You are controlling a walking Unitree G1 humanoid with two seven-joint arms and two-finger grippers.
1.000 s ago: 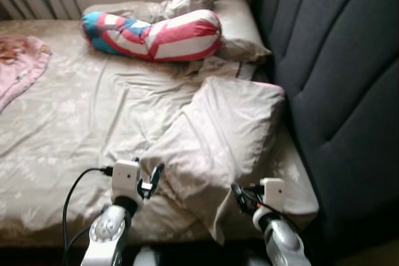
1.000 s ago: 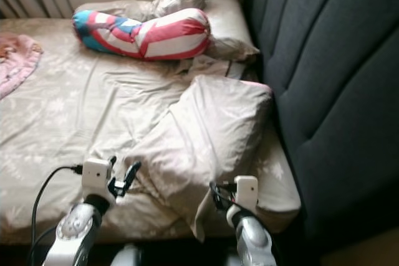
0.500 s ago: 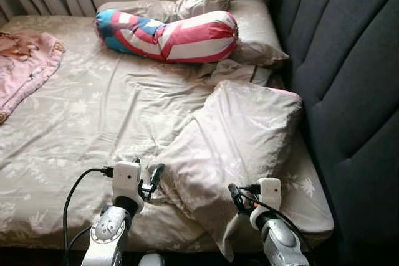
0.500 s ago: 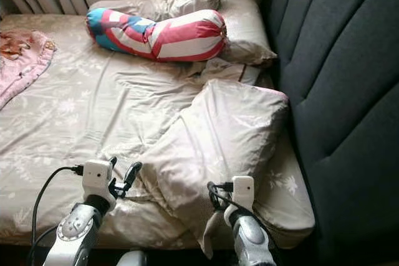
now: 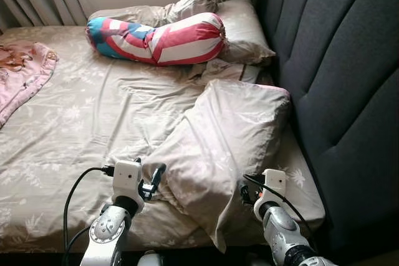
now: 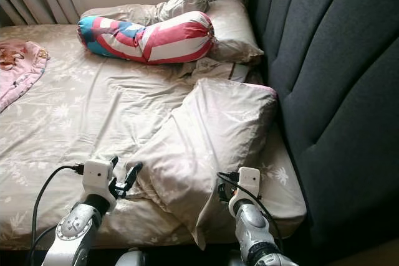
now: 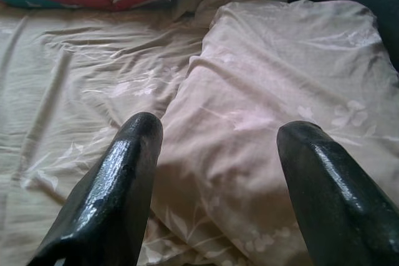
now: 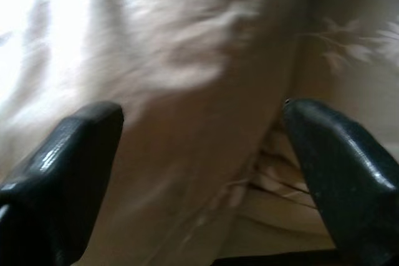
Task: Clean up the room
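Beige pillow between two open grippers, ready for a two-sided grasp.

The black fingers of the left gripper (image 5: 151, 182) and the right gripper (image 5: 247, 192) stand apart, one at each side of the pillow's near end. The pillow (image 5: 224, 130) lies askew on the bed sheet (image 5: 81, 116), near the dark headboard (image 5: 349, 91). I think both should close on thick fabric together, then lift evenly toward the striped bolster (image 5: 156, 37).
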